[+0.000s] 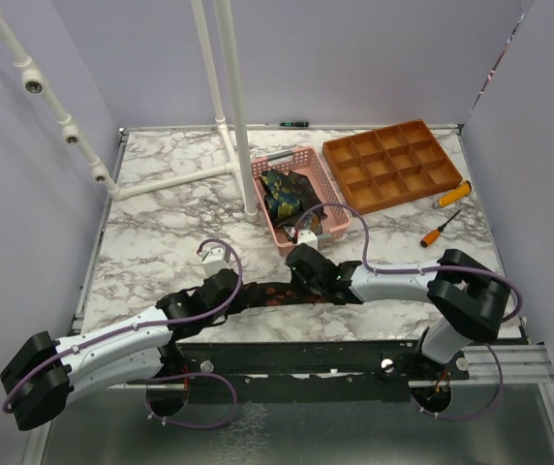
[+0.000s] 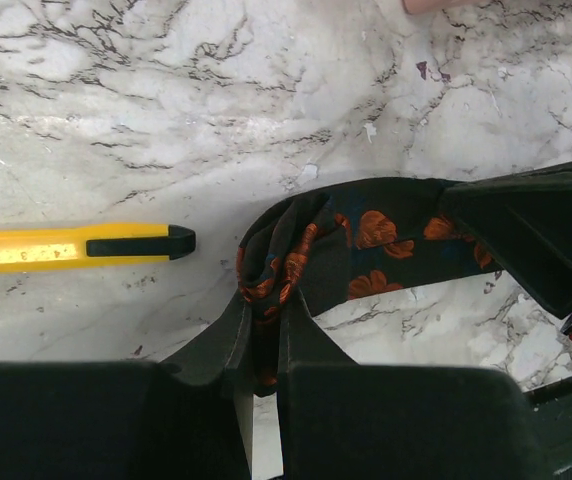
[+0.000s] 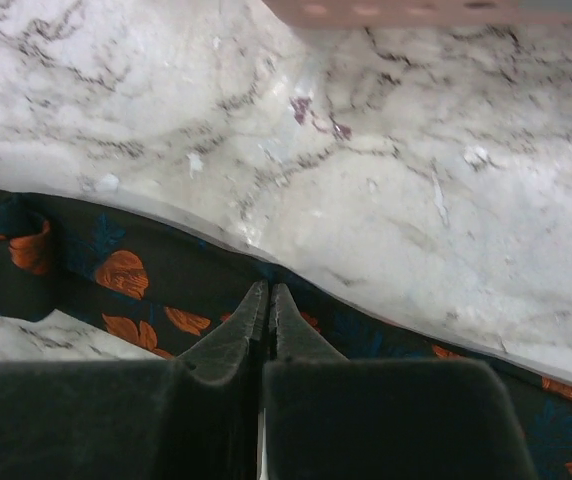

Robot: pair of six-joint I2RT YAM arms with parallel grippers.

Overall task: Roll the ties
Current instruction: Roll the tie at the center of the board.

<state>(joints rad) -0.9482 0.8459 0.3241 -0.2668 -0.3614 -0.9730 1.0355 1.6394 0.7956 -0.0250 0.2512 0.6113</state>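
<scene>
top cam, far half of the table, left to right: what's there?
white pipe stand → pink basket holding ties → orange divided tray → yellow tool and orange-handled screwdriver

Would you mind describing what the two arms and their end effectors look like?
The left arm and right arm both have white link shells with bulky black joint housings. A thin lilac cable loops loosely along each. The left end effector and right end effector are black, each with two flat fingers tapering to thin tips.
</scene>
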